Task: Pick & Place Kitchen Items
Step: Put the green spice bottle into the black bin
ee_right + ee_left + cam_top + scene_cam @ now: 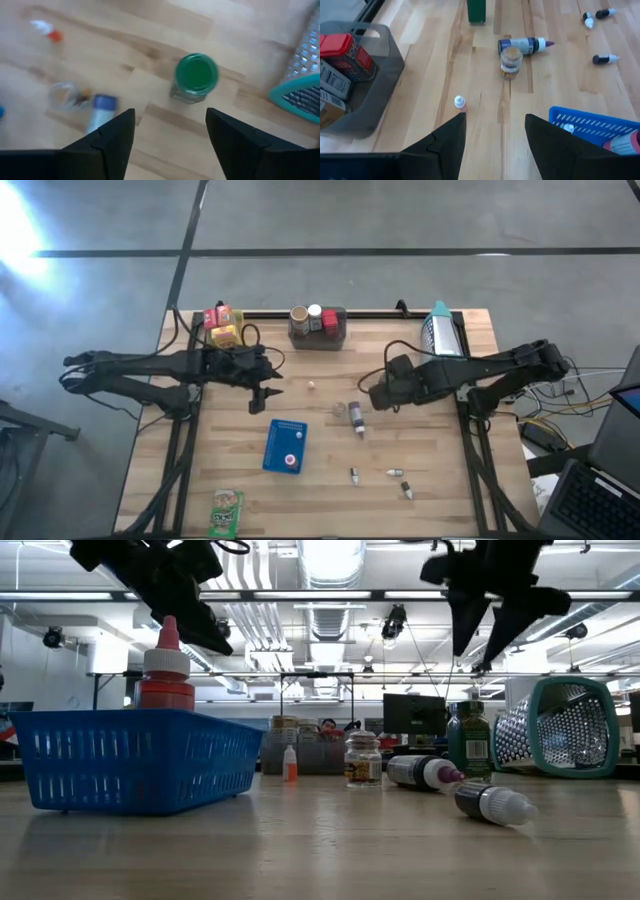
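My left gripper [265, 395] hangs open above the table's left middle, with nothing between its fingers [495, 125]. Ahead of it stand a tiny orange-necked bottle [460, 103] and a small glass jar [511, 62], and a dark bottle [524, 45] lies on its side. My right gripper [376, 396] is open too, high over the wood [170, 120], near a green-lidded jar [196, 75] that stands upright. A blue tray [285, 446] holds a red-capped bottle [166, 668]. Small bottles [393, 473] lie scattered toward the near edge.
A grey bin [318, 328] with jars and boxes stands at the far edge, with yellow and red boxes [222, 326] to its left. At the far right a teal-rimmed metal grater [441, 330] lies on its side. A green packet [227, 513] lies at the near left.
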### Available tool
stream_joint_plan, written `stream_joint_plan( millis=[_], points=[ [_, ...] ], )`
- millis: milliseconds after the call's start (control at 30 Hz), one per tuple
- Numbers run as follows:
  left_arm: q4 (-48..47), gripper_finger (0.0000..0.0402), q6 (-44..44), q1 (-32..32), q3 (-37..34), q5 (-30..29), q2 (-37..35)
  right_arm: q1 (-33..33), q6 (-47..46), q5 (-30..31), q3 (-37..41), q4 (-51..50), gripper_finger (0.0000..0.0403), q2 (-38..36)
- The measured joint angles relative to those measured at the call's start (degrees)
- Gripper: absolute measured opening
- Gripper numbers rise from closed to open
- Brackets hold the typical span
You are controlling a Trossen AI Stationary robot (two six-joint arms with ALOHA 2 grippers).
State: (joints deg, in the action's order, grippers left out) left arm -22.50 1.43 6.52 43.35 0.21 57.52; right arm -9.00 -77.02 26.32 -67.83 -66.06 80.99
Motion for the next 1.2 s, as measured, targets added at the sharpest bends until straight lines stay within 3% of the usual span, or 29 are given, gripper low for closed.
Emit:
stream_joint_plan(
  millis=[333, 733, 1200],
  points=[
    [-2.0, 0.0208, 0.0, 0.0, 0.0, -0.1, 0.0, 5.9, -1.0, -3.3, 6.0, 3.0, 0.0287, 0.1],
    [-2.0, 0.0209, 0.0, 0.0, -0.2, -0.1, 0.0, 12.4, 5.4, -5.4, 12.7, 15.6, 0.0311, 0.1],
    [-2.0, 0.0209, 0.0, 0.0, -0.2, -0.1, 0.0, 14.1, 7.5, -3.9, 14.8, 19.0, 0.0268, 0.1]
  ],
)
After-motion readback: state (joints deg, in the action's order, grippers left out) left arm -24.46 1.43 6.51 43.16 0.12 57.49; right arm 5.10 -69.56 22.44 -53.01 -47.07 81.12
